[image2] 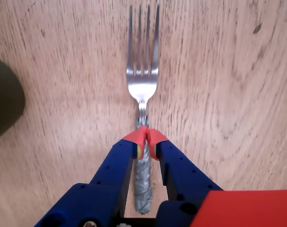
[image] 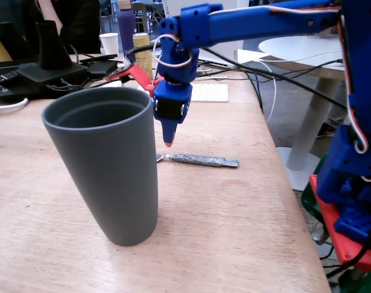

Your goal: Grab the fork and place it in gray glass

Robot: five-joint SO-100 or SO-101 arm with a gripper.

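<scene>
A blue gripper (image2: pixel 147 135) with red fingertips is seen pressed shut, its tips meeting with nothing held between them. Directly beneath it, flat on the wooden table (image: pixel 246 232), lies the fork (image2: pixel 143 80): tines stretching ahead of the tips, foil-wrapped handle running back under the jaws. The fork's left end is partly hidden behind the gray glass (image: pixel 106 165), which stands upright beside the gripper, left of it in the fixed view. To grasp well, the jaws would likely need to be opened first, then lowered astride the handle near its neck. The arm is reached out horizontally from its base, with the wrist bent steeply downward so the gripper points at the tabletop, apparently hovering above the fork.
</scene>
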